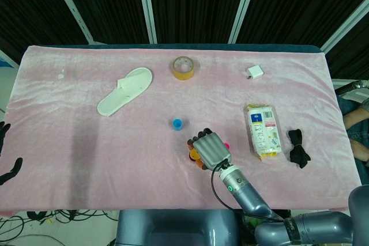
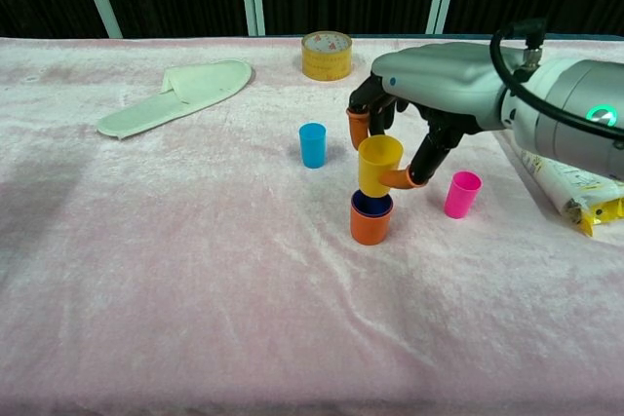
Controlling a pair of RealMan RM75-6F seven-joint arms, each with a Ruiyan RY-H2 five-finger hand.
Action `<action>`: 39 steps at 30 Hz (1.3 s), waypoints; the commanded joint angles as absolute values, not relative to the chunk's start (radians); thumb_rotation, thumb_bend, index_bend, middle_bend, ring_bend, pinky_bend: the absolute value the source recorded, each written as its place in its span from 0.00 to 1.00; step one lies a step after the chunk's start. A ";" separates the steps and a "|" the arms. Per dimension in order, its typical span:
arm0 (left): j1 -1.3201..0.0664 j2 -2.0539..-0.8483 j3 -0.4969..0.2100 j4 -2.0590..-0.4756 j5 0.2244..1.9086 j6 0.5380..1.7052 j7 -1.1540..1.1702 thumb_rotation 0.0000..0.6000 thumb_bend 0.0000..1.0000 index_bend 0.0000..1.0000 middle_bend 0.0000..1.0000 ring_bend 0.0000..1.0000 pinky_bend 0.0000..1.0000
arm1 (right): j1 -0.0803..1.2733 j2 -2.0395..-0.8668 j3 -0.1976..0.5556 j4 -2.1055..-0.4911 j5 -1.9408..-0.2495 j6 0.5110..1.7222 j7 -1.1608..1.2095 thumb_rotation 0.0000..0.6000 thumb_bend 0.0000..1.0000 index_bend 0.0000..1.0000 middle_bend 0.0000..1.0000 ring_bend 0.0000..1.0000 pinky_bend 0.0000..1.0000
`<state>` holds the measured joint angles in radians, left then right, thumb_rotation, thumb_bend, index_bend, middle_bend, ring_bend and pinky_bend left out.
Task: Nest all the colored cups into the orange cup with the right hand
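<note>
The robot's right hand [image 2: 429,94] grips a yellow cup [image 2: 378,165] between its orange-tipped fingers [image 2: 404,180], holding it upright directly above the orange cup [image 2: 370,221] on the pink-covered bench [image 2: 195,270]. The yellow cup's base sits at the mouth of the orange cup, which already carries a dark blue cup [image 2: 371,204] nested inside; whether the yellow cup touches that blue rim cannot be told. A light blue cup [image 2: 312,144] stands alone to the left of the stack, and a magenta cup [image 2: 462,194] stands to its right, just beside the hand. In the head view the right hand [image 1: 209,149] hides most of the stack, with only the light blue cup [image 1: 177,123] clear of it. Farther back lie a white slipper [image 2: 175,94], a roll of yellow tape [image 2: 327,55] and a small white charger [image 2: 495,65]. A snack packet [image 1: 262,131] and a black bow-shaped item [image 1: 298,145] rest near the bench's right edge. The left hand [image 1: 7,151] shows at the far left edge, off the bench, dark fingers apart and holding nothing.
</note>
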<state>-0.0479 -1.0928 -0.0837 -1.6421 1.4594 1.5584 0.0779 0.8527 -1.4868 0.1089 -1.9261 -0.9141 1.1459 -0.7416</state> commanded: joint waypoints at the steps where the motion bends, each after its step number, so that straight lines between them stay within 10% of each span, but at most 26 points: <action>1: -0.049 -1.093 -0.084 -1.642 1.459 1.556 0.079 1.00 0.34 0.05 0.04 0.00 0.00 | 0.849 -1.495 0.101 -1.920 -0.918 1.142 -0.736 1.00 0.29 0.53 0.51 0.32 0.23; 18: -0.050 -1.094 -0.087 -1.646 1.450 1.554 0.083 1.00 0.34 0.05 0.04 0.00 0.00 | 0.852 -1.553 0.105 -1.811 -0.923 1.098 -0.693 1.00 0.29 0.53 0.50 0.32 0.23; 28: -0.049 -1.093 -0.087 -1.647 1.448 1.553 0.085 1.00 0.34 0.05 0.04 0.00 0.00 | 0.876 -1.540 0.112 -1.804 -0.839 1.036 -0.706 1.00 0.24 0.25 0.23 0.26 0.23; 39: -0.049 -1.091 -0.090 -1.650 1.442 1.554 0.082 1.00 0.34 0.05 0.04 0.00 0.00 | 0.916 -1.604 0.196 -1.701 -0.846 1.047 -0.658 1.00 0.22 0.25 0.28 0.27 0.23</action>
<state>-0.0492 -1.0911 -0.0901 -1.6502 1.4418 1.5536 0.0821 0.9079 -1.5883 0.1844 -1.7214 -0.8431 1.0457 -0.6690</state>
